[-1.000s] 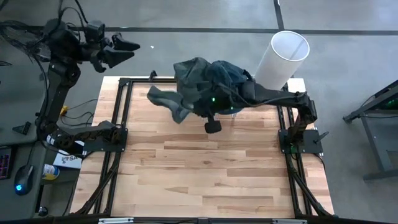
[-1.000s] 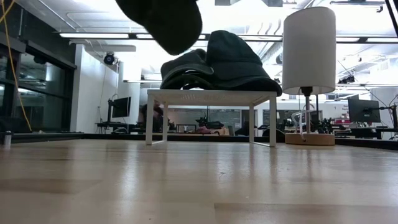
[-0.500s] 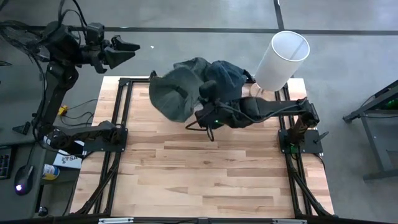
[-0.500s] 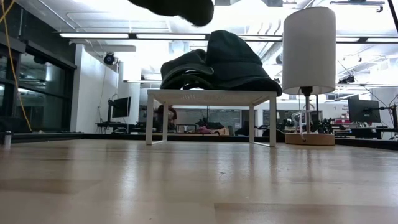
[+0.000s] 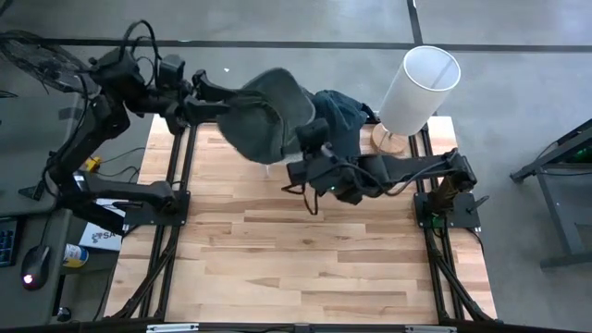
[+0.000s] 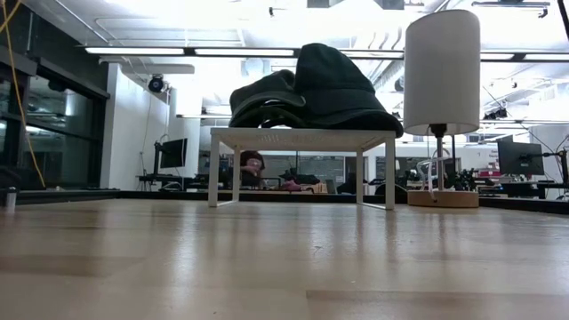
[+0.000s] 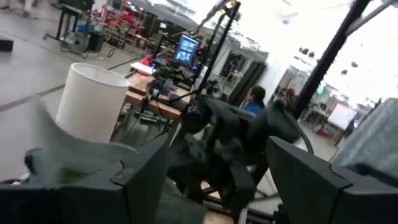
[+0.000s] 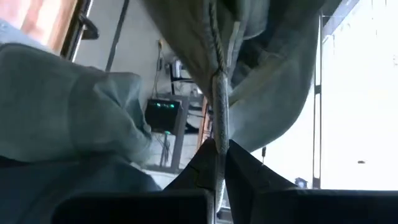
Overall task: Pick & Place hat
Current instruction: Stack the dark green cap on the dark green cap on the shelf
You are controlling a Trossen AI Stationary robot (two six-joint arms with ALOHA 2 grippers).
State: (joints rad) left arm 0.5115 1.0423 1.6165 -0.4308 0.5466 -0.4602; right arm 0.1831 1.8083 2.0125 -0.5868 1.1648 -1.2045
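Note:
A grey-green hat (image 5: 264, 111) is held high over the table's far-left part by my right gripper (image 5: 308, 146), which is shut on it. My left gripper (image 5: 220, 100) is open and reaches in from the far left, level with the hat's left edge. In the left wrist view the hat's cloth (image 7: 62, 168) shows between its spread fingers. A pile of dark hats (image 5: 340, 116) (image 6: 311, 89) rests on a small white table (image 6: 302, 138). The held hat is above the low view's frame. My right gripper pinches a stitched seam at the hat's edge (image 8: 216, 124) between its two fingers (image 8: 242, 168). The hat is lifted clear of the table, and its cloth spreads away from the fingertips. My left gripper stands at the hat's left edge; whether it touches the cloth I cannot tell.
A lamp with a tall white shade (image 5: 421, 83) (image 6: 442, 71) stands on a round wooden base (image 6: 442, 198) at the table's far-right corner. Dark frame rails (image 5: 180, 185) run along the left and right sides. The near half of the wooden tabletop (image 5: 296, 259) is bare.
My right gripper has risen and moved slightly toward the table's far side, turning the hat over. The hat has left the top of the low view and now shows spread and rounded. My left arm has swung in from beyond the far-left corner toward the hat.

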